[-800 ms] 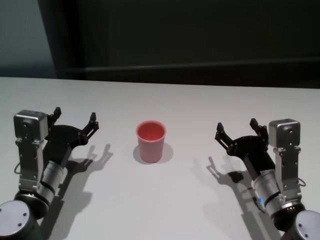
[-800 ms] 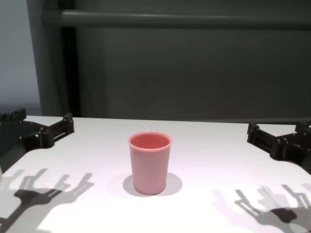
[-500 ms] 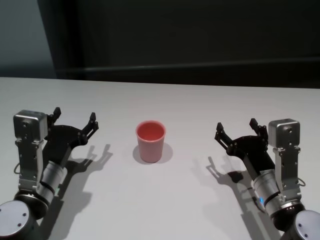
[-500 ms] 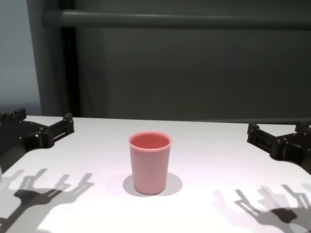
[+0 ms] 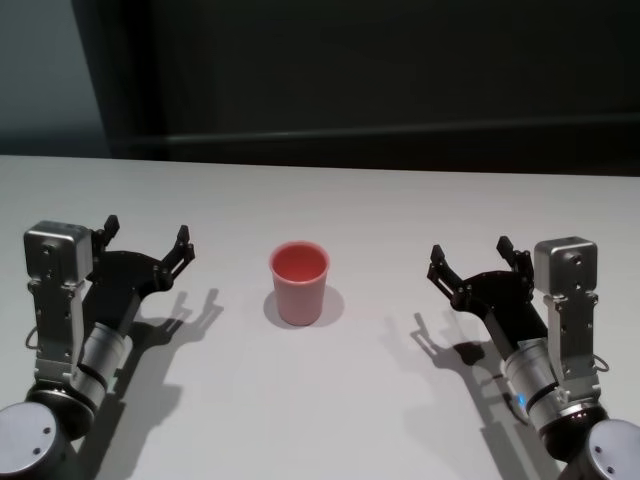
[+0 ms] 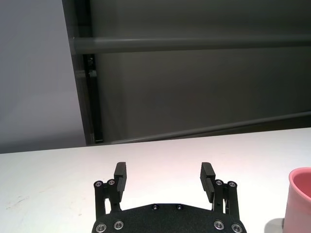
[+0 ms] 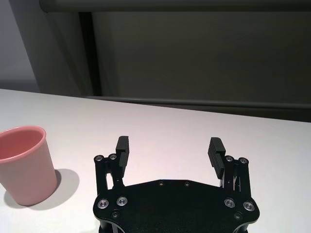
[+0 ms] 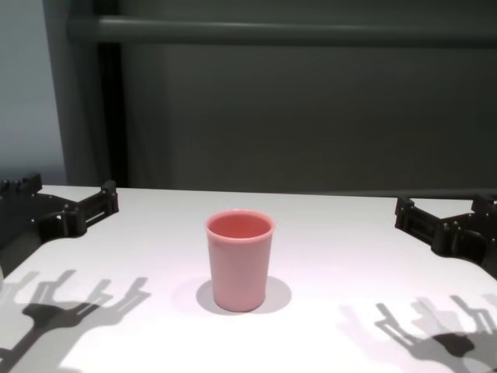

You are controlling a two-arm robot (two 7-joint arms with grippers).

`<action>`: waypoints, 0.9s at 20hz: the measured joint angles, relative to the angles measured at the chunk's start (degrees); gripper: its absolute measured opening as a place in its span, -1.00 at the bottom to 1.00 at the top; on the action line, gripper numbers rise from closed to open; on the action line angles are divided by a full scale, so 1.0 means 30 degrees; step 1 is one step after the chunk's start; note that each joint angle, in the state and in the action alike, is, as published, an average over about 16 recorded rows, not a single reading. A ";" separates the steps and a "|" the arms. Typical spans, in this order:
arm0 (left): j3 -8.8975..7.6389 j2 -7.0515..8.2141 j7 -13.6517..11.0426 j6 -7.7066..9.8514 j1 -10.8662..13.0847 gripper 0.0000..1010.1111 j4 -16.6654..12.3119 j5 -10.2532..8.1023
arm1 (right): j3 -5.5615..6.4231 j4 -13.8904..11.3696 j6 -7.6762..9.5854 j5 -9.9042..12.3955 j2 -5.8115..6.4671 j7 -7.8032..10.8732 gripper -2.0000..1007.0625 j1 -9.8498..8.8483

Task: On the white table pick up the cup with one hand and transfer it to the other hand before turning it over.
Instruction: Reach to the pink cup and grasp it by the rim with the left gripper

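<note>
— Where the cup [image 5: 299, 282] stands, is anything touching it?

— Nothing. It stands upright, mouth up, near the middle of the white tabletop [image 5: 330, 410], alone, with its shadow pooled round its base.

— Position of the left gripper [image 5: 146, 243]?

— It hovers above the tabletop on the cup's left, well apart from it, its fingers [image 6: 120, 175] spread wide with nothing between them.

— And the right gripper [image 5: 472, 262]?

— It mirrors the left on the cup's other side, also well apart, fingers [image 7: 122, 150] equally spread and empty. Both cast forked shadows on the surface beneath them.

— Surroundings?

— A dark wall panel [image 8: 311, 116] stands behind the far edge.
</note>
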 joint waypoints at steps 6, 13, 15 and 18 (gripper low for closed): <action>0.0000 0.0000 0.0000 0.0000 0.0000 0.98 0.0000 0.0000 | 0.0000 0.0000 0.0000 0.0000 0.0000 0.0000 0.99 0.0000; 0.0000 0.0000 0.0000 0.0000 0.0000 0.98 0.0000 0.0000 | 0.0000 0.0000 0.0000 0.0000 0.0000 0.0000 0.99 0.0000; 0.0000 0.0000 0.0000 0.0000 0.0000 0.98 0.0000 0.0000 | 0.0000 0.0000 0.0000 0.0000 0.0000 0.0000 0.99 0.0000; 0.0000 0.0000 0.0000 0.0000 0.0000 0.98 0.0000 0.0000 | 0.0000 0.0000 0.0000 0.0000 0.0000 0.0000 0.99 0.0000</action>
